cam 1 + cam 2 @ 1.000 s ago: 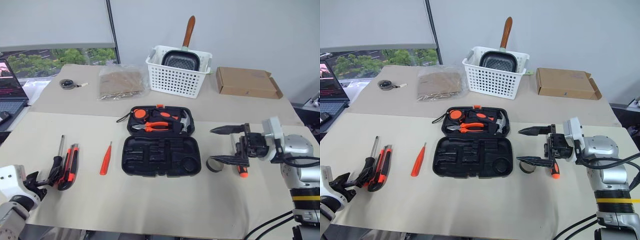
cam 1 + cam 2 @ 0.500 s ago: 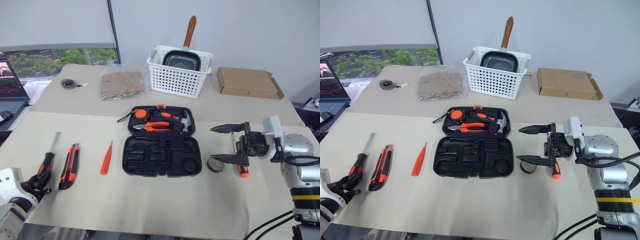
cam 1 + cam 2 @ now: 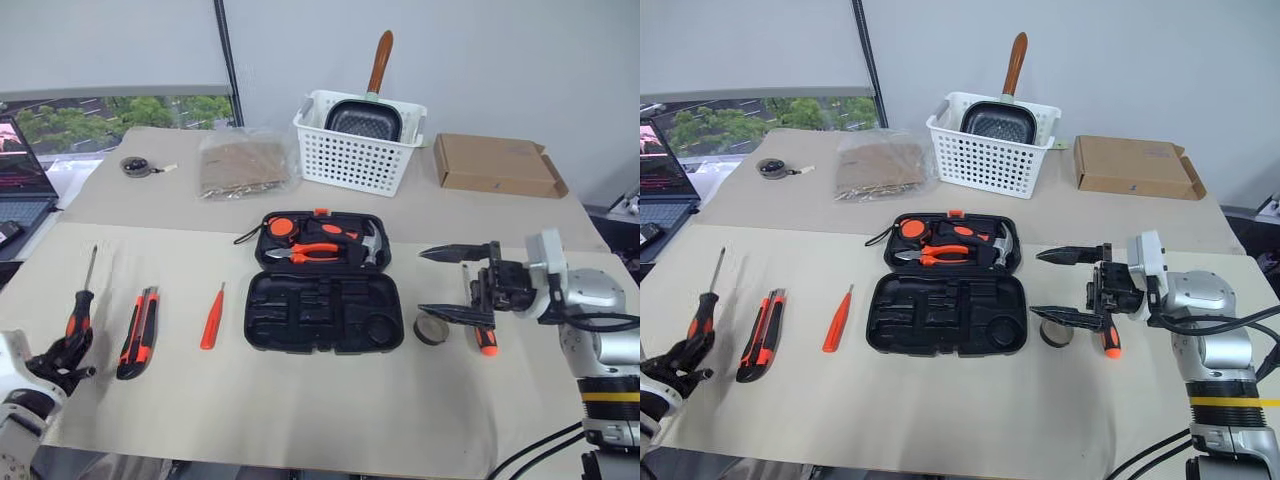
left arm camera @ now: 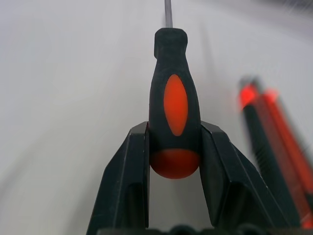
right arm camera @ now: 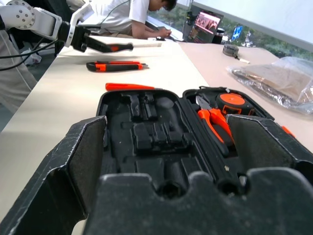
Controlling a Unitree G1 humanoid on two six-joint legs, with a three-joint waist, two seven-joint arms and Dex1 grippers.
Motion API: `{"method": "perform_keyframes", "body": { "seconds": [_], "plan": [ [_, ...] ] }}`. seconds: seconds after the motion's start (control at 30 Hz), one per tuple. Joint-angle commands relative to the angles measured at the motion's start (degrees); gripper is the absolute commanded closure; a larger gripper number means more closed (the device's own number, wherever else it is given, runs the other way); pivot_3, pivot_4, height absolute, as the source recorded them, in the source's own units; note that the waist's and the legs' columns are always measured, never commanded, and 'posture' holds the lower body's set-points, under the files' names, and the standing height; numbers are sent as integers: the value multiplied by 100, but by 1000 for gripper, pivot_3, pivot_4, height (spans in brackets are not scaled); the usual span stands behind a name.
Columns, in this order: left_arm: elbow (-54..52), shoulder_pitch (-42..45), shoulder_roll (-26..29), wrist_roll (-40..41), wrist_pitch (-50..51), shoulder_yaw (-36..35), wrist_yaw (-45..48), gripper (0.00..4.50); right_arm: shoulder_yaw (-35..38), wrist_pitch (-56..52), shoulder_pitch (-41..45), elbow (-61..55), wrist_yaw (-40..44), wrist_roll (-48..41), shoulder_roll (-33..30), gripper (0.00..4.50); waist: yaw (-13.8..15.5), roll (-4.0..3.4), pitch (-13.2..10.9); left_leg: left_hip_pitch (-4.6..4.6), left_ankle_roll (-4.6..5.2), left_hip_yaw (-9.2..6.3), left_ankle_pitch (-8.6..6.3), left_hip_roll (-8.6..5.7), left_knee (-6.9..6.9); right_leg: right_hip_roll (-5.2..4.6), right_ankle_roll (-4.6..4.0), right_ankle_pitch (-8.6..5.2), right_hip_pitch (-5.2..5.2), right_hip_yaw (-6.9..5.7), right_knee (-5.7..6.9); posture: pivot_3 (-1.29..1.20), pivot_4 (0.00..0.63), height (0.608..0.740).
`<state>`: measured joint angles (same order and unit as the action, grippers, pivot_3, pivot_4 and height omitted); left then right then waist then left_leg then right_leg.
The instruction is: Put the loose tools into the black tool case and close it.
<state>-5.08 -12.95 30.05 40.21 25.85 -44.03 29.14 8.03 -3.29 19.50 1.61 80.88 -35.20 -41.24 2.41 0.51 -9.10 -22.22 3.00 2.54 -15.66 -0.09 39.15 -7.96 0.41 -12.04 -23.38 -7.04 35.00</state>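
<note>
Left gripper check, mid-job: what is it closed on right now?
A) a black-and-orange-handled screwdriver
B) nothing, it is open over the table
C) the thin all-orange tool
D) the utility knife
A. In the left wrist view the left gripper has both fingers clamped on the butt of the screwdriver, while the utility knife and the thin orange tool lie on the table.

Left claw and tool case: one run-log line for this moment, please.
left claw: shut on screwdriver | right claw: open | tool case: open | utility knife: on table
</note>
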Motion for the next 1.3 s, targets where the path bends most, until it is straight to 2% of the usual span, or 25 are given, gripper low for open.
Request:
{"method": "perform_keyframes", "body": {
  "seconds": [0.03, 0.13, 0.2, 0.33, 0.43, 0.5, 0.67, 0.97, 1.3],
  "plan": [
    [-506, 128, 370, 389, -154, 7, 779, 3591, 271, -93, 29, -246, -103, -227, -12, 0, -4, 2, -1, -2, 0, 1, 0, 0, 0, 0, -1, 0, 0, 0, -1, 0, 150, 700],
    [-673, 297, 635, 461, -75, 246, 1150, 3591, 308, -137, 12, -282, -167, -252, 4, 0, 16, 6, -4, -4, -2, 2, 1, 1, 1, 3, 0, 0, -1, -4, 0, 0, 150, 700],
    [-623, 545, 932, 273, -102, 691, 1565, 3591, 366, -152, -29, -311, -303, -254, 23, 0, 13, 4, -5, -1, -2, 3, 2, 0, 1, 4, 5, -3, 0, -3, 1, 0, 150, 700],
    [-400, 1327, 1524, -315, -516, 1922, 2682, 3591, 602, -187, -230, -395, -547, -269, -37, 0, 22, 5, -5, 1, -5, 15, 5, 0, 1, 48, 15, -9, 1, -11, 4, 0, 150, 700],
    [181, 2203, 1858, -962, -1089, 3015, 3702, 3591, 743, -140, -523, -518, -649, -185, -114, 0, 21, 4, -5, 0, -3, 37, 8, -1, 1, 57, 8, -5, -3, -6, 9, 0, 150, 700],
    [666, 2733, 1907, -1356, -1499, 3537, 4163, 3591, 814, -116, -673, -600, -725, -167, -122, 0, 2, 3, -5, 1, 34, 49, 30, 0, 0, 62, 4, -2, -7, -3, 9, 0, 150, 700],
    [2241, 4203, 1598, -2238, -2748, 4598, 5129, 3591, 1034, -22, -1105, -864, -967, -124, -78, 0, -52, 3, -5, 3, 42, 82, 34, 6, -1, 66, -26, 17, -18, 9, 10, 0, 150, 700],
    [4120, 5542, 1134, -3112, -4055, 5288, 5748, 3591, 1462, 123, -1790, -1220, -1229, -151, -51, 0, -21, 5, -5, -8, 56, 97, 29, 2, 2, 62, -21, 22, -30, 16, 9, 0, 150, 700],
    [4568, 5974, 743, -3330, -4098, 5297, 5603, 3591, 1491, 259, -1966, -1256, -1337, -105, -15, 0, -23, 7, -6, -11, 89, 97, 13, 3, 26, 61, -5, 29, -27, 23, 14, 0, 150, 700]
  ]
}}
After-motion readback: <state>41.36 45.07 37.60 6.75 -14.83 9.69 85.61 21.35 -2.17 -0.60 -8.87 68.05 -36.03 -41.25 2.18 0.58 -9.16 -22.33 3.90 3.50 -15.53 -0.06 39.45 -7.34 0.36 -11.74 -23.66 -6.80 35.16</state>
